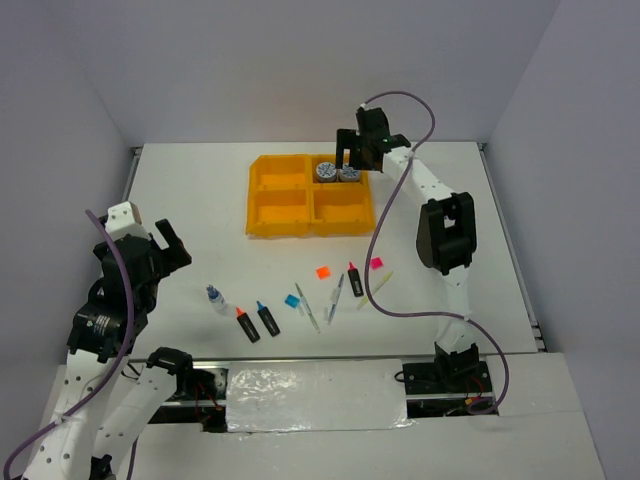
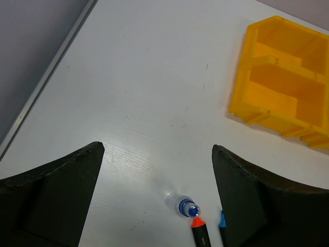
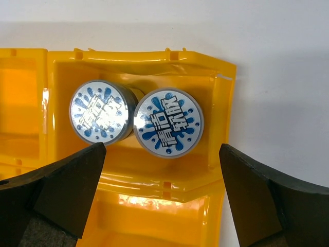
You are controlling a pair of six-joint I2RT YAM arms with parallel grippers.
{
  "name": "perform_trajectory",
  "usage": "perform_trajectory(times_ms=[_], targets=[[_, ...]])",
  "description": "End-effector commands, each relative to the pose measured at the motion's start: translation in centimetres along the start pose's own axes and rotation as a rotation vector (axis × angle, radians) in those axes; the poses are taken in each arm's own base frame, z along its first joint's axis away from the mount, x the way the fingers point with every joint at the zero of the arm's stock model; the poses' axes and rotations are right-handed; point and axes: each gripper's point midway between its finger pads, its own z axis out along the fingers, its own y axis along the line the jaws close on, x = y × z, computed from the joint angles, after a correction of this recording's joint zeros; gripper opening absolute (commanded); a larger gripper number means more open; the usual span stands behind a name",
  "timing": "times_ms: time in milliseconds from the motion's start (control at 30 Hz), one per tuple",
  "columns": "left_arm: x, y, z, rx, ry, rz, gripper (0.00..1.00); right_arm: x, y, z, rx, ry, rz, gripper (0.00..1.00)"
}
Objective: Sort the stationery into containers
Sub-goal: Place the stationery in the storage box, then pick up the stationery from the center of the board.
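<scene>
Black fingers [image 3: 61, 195] of the right gripper [image 3: 162, 149] fill the lower corners of the right wrist view, spread wide with nothing clamped between them. Just beyond them sit two tape rolls, the left roll [image 3: 100, 117] and the right roll [image 3: 168, 123], touching side by side. Each round face carries a blue splash pattern with white stylised characters that are too ornate to read. Both rolls lie in the far right compartment of the orange-yellow tray [image 3: 226, 118].

On the other arm, the left gripper [image 2: 158, 150] hangs over the table with its fingers [image 2: 56, 195] likewise wide apart and holding nothing. Below and between them stands a small clear bottle [image 2: 182, 205] with a blue cap; no label can be made out. Near it is an orange-capped highlighter [image 2: 199, 229], with a blue-capped highlighter [image 2: 222, 221] just beside that.

From above, the remaining stationery lies loose on the white table [image 1: 180, 190] near the arms' bases: a blue square [image 1: 292, 300], three thin pens [image 1: 307, 308], an orange square [image 1: 322, 271], a pink-capped highlighter [image 1: 355, 279] and a pink square [image 1: 376, 263].
</scene>
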Motion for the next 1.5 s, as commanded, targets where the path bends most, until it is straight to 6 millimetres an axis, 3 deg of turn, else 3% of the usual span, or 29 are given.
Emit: perform_trajectory(times_ms=[0,67,100,133,167,200,233,267,300,333,367,433,467,567,633,900,1233,1333,1367,1467], targets=[[-0.8,-0.1,0.1,0.003,-0.033,-0.010,0.99,-5.0,2.0,-5.4,-0.050,-0.124,-0.007,1.00],[-0.8,-0.1,0.1,0.003,-0.033,-0.012,0.99,-5.1,4.2,-7.1,-0.138,-0.148,-0.043,1.00],[-0.9,-0.1,0.1,0.002,-0.034,-0.012,0.99,-4.2,5.4,-9.2,-0.192,-0.155,-0.069,1.00],[-0.8,0.0,0.1,-0.002,-0.033,-0.012,0.99,-4.5,7.4,-10.5,-0.269,-0.211,-0.115,1.00],[-0.8,0.0,0.2,-0.006,-0.031,-0.010,0.99,-0.4,9.6,-10.7,-0.318,-0.157,-0.171,1.00],[-0.9,0.0,0.1,-0.007,-0.033,-0.011,0.99,-1.0,11.3,-13.9,-0.363,-0.220,-0.206,1.00],[-0.9,0.1,0.1,-0.008,-0.034,-0.013,0.99,1.6,11.7,-13.7,-0.353,-0.212,-0.243,1.00],[-0.9,0.1,0.1,-0.009,-0.035,-0.012,0.99,4.1,14.8,-15.2,-0.417,-0.202,-0.294,1.00],[-0.9,0.1,0.1,-0.011,-0.034,-0.015,1.00,4.8,16.4,-17.3,-0.470,-0.229,-0.320,1.00],[-0.9,0.1,0.1,-0.012,-0.033,-0.014,0.99,5.9,17.7,-18.0,-0.494,-0.249,-0.330,1.00],[-0.8,0.2,0.2,-0.014,-0.033,-0.013,1.00,10.4,19.9,-18.7,-0.550,-0.197,-0.372,1.00],[-0.9,0.2,0.2,-0.019,-0.032,-0.014,0.99,13.3,23.2,-20.8,-0.675,-0.230,-0.397,1.00],[-0.9,0.3,0.1,-0.024,-0.031,-0.014,0.99,15.8,26.1,-22.8,-0.742,-0.234,-0.441,1.00],[-1.1,0.8,0.0,-0.050,-0.040,-0.028,0.99,18.7,30.8,-24.5,-0.783,-0.286,-0.527,1.00],[-1.3,1.1,-0.1,-0.061,-0.049,-0.032,0.99,19.7,32.8,-23.5,-0.777,-0.280,-0.551,0.99],[-1.3,1.0,-0.2,-0.046,-0.056,-0.034,0.99,24.8,37.5,-22.2,-0.909,-0.168,-0.551,0.95],[-1.1,0.8,0.1,-0.044,-0.041,-0.023,0.99,27.2,39.9,-20.7,-0.977,-0.115,-0.549,0.88],[-1.1,0.7,0.1,-0.039,-0.042,-0.023,0.99,27.8,40.1,-20.1,-0.976,-0.097,-0.543,0.76],[-1.1,0.6,0.1,-0.034,-0.042,-0.022,0.99,27.9,40.3,-20.1,-0.980,-0.098,-0.537,0.66],[-1.0,0.4,0.2,-0.028,-0.036,-0.019,0.99,27.7,40.2,-19.2,-0.940,-0.108,-0.519,0.52]])
